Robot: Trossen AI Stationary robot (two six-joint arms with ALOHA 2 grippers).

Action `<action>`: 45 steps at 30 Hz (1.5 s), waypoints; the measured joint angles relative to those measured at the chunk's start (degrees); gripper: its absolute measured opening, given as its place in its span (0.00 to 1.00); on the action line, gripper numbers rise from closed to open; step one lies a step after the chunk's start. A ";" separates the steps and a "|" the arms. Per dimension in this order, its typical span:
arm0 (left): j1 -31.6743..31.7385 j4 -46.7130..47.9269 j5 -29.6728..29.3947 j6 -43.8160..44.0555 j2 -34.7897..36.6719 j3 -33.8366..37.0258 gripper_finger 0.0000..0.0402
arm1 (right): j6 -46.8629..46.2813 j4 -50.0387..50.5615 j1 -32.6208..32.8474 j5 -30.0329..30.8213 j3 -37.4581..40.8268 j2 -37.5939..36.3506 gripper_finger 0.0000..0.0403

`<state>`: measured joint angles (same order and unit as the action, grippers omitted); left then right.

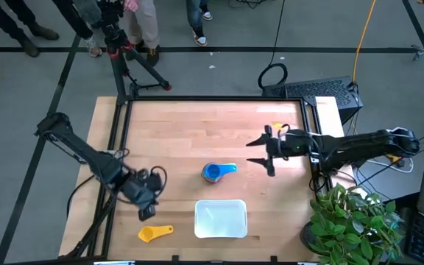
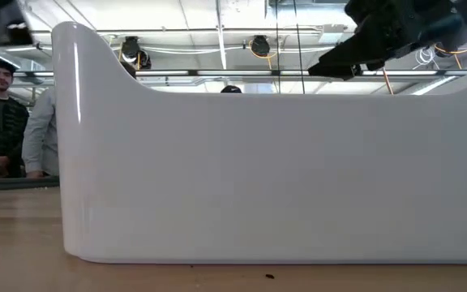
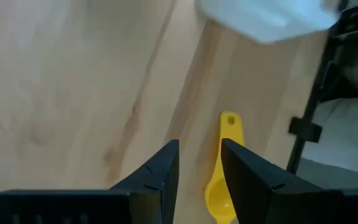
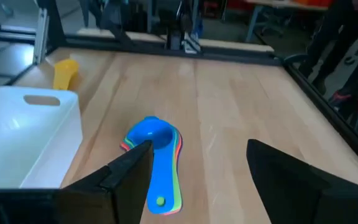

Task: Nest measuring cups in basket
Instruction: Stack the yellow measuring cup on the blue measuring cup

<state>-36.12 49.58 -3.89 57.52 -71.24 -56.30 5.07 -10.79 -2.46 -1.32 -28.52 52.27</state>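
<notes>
measuring cups (image 4: pixel 157 158): blue-topped nested stack; 1 yellow cup (image 1: pixel 155 232) apart.

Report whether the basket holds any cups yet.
Empty: the high view shows the basket bare inside. The nested stack and yellow cup lie on the table outside it.

yellow cup (image 1: pixel 154 233) lies left of the basket (image 1: pixel 221 219); nested cups (image 1: pixel 216 171) above it.

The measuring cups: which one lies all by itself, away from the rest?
The yellow cup, lying alone left of the white basket, just below the left pincer. The others sit stacked under a blue one mid-table, beyond the basket.
</notes>
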 joint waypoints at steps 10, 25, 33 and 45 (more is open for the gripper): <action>-11.29 -13.93 0.49 17.38 -4.12 11.44 0.30 | -2.40 -1.20 -0.17 0.48 1.60 -2.01 0.62; -15.49 -19.90 8.49 19.73 -16.60 10.87 0.30 | -2.89 -1.23 -0.20 1.74 1.60 -2.01 0.62; -15.36 -19.87 11.44 20.16 -18.52 10.87 0.24 | -2.92 -1.15 -0.20 3.10 1.60 -2.01 0.62; -9.11 -18.25 14.72 22.79 -15.94 10.87 0.02 | -1.98 -1.20 -0.43 3.28 1.60 -2.01 0.62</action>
<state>-45.23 31.33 10.83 80.31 -87.19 -45.43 3.09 -11.98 -2.89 1.96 -26.92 50.26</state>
